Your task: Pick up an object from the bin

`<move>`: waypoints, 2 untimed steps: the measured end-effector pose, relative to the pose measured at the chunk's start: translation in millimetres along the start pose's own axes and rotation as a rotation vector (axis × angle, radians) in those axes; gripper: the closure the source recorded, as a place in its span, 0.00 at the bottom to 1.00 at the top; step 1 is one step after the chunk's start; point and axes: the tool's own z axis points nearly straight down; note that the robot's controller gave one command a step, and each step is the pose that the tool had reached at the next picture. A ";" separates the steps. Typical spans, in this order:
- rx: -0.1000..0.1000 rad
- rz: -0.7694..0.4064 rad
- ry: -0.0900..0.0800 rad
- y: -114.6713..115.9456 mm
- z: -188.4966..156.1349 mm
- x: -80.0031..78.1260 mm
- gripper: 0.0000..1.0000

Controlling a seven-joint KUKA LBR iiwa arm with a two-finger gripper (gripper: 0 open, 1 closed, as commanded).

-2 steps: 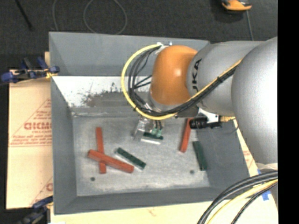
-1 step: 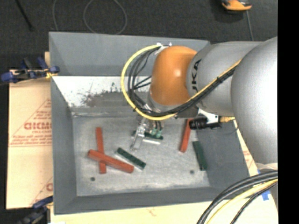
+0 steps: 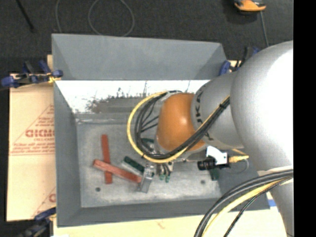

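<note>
The gripper (image 3: 154, 174) sits low in the frame's lower middle, just beside a dark green piece (image 3: 132, 163) and two crossed red sticks (image 3: 116, 171); its opening cannot be told. Closing here could catch two pieces, or nudge one away

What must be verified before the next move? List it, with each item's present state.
1. End effector inside the grey metal bin, away from its walls: ok.
2. A target within reach: ok. A small grey metal piece and a dark green oblong piece lie just beside it, toward the view's left.
3. Target lies free: not ok. The grey piece sits at the end of a long red flat stick, seemingly touching it.
4. Something already held: cannot tell. The arm's orange cover blocks the look from above.
5. A second red flat stick out of the way: ok, farther left.
</note>
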 end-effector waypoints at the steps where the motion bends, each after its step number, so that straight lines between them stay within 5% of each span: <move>1: -0.006 0.004 -0.010 1.9 -4.4 -4.0 1.00; 2: -0.006 0.005 -0.009 1.9 -4.1 -3.6 0.00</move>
